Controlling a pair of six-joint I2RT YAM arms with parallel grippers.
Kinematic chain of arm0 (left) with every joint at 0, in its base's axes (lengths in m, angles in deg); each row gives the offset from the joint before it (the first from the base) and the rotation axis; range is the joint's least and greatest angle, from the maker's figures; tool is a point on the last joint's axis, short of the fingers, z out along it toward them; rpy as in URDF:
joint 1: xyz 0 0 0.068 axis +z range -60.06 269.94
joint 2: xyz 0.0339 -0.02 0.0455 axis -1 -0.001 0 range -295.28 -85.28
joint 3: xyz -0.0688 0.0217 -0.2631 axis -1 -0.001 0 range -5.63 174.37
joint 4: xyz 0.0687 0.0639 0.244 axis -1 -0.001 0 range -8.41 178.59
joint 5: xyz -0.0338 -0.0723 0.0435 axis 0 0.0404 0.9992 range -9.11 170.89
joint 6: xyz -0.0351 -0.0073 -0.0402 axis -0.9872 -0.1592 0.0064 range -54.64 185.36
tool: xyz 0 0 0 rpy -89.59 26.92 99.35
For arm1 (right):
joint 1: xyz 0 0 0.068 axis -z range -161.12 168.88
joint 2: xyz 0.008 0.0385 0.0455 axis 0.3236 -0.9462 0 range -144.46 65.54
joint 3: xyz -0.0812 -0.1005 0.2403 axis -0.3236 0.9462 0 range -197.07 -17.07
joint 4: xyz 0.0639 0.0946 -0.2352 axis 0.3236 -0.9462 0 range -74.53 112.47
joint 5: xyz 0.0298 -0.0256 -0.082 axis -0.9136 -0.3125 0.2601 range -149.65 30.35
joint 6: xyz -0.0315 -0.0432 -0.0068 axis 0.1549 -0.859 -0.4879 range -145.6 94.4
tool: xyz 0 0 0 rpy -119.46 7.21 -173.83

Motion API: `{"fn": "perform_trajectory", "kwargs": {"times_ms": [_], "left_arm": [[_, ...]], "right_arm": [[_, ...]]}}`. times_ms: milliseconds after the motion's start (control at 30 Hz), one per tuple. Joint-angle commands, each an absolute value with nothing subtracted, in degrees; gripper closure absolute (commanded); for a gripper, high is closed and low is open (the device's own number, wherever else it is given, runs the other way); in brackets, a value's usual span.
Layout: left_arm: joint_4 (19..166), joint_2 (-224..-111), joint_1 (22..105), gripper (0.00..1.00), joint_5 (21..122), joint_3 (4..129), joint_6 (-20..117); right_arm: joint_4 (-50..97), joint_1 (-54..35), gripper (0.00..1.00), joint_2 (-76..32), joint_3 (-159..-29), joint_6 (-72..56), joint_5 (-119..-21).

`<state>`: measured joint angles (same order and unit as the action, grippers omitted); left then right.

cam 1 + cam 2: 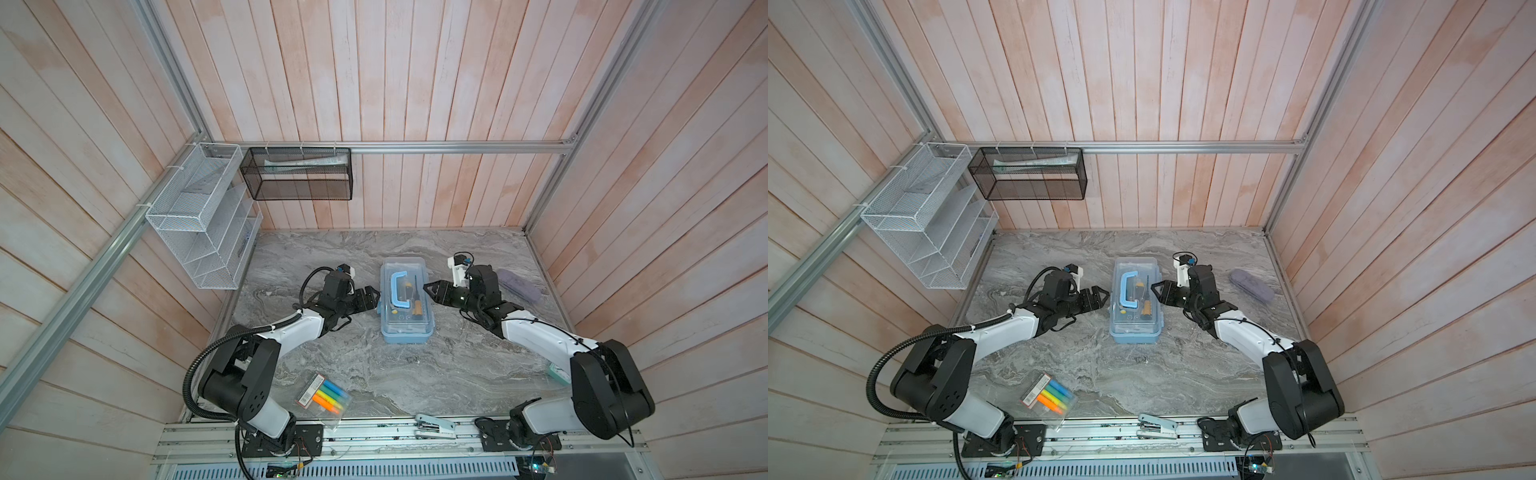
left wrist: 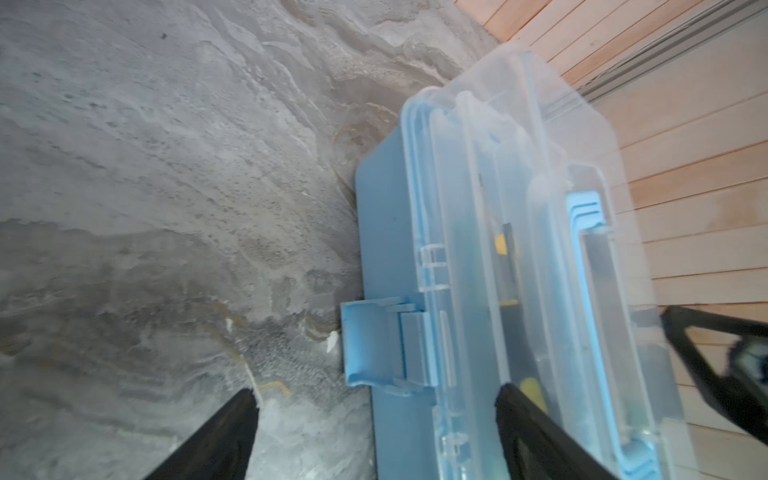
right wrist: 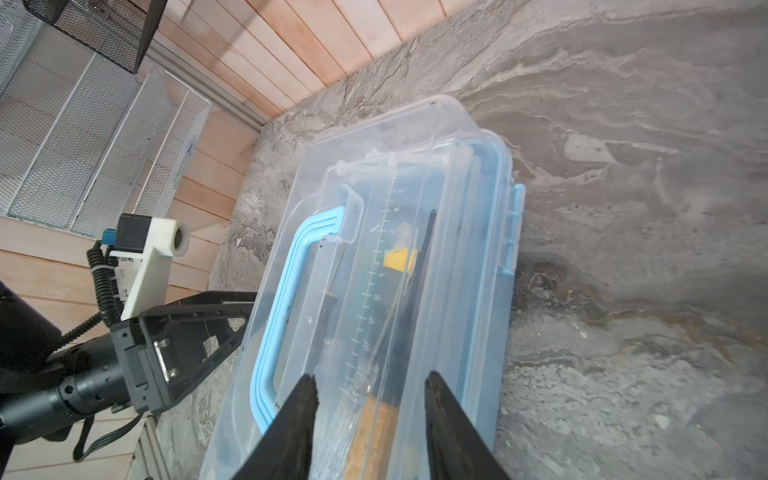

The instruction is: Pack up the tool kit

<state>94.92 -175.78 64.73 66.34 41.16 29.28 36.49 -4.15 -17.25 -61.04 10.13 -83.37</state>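
Finding the tool kit lying flat near the middle of the marbled surface, clear lid down and facing up, long sides running front to back in both top views. Seeing the light-blue handle lying flat in the lid's recess and a yellow-and-black screwdriver showing through the lid. Noting the blue latch jutting out from the kit's left side wall rather than sitting flush.

Recording the left end effector as standing wide open just beside that left side, gripping nothing. In the left wrist view, observing one finger over bare surface and a second finger over the lid, with the latch ahead between them.

Recording the right end effector as coming in from the opposite side, jaws partly parted, nothing caught between them. Placing its fingertips over the lid in the right wrist view; being unable to tell whether touching it.

Also logging a packet of highlighters at front left, a lilac case at right rear, a stapler on the front rail, and a white mesh rack and black mesh basket hanging at left rear.
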Motion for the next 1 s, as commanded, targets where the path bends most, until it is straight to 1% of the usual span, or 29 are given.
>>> {"fn": "perform_trajectory", "kwargs": {"times_ms": [0,133,233,333,433,633,733,833,967], "left_arm": [[100.58,-177.07,63.4,0.09,63.45,39.81,27.55],[102.0,-178.2,60.88,0.09,63.3,39.82,26.39],[101.41,-179.7,59.71,0.1,64.13,40.47,26.44],[98.46,-179.21,60.02,0.1,68.23,40.46,28.2],[98.05,-176.84,60.06,0.0,73.52,38.5,29.75],[95.95,-173.6,60.06,0.0,80.64,37.33,31.35],[95.25,-171.38,60.06,0.0,84.35,37.15,33.02],[94.22,-170.04,60.05,0.0,87.11,37.73,36.71],[101.91,-169.15,58.43,0.0,87.07,34.63,47.87]], "right_arm": [[40.82,-3.49,0.57,-19.78,-62.92,11.5,-87.6],[44.07,-3.38,0.57,-22.23,-64.1,12.05,-88.98],[42.73,-3.14,0.58,-24.56,-66.84,11.07,-89.7],[41.79,-2.72,0.58,-24.92,-67.97,10.53,-90.24],[40.59,-2.31,0.57,-24.19,-68.0,9.42,-89.71],[39.8,-2.12,0.5,-23.11,-68.27,7.83,-90.23],[38.94,-2.05,0.5,-23.05,-68.91,7.05,-90.15],[38.56,-2.12,0.5,-23.23,-69.36,6.66,-90.07],[38.35,-2.06,0.5,-23.58,-69.54,6.57,-89.87]]}}
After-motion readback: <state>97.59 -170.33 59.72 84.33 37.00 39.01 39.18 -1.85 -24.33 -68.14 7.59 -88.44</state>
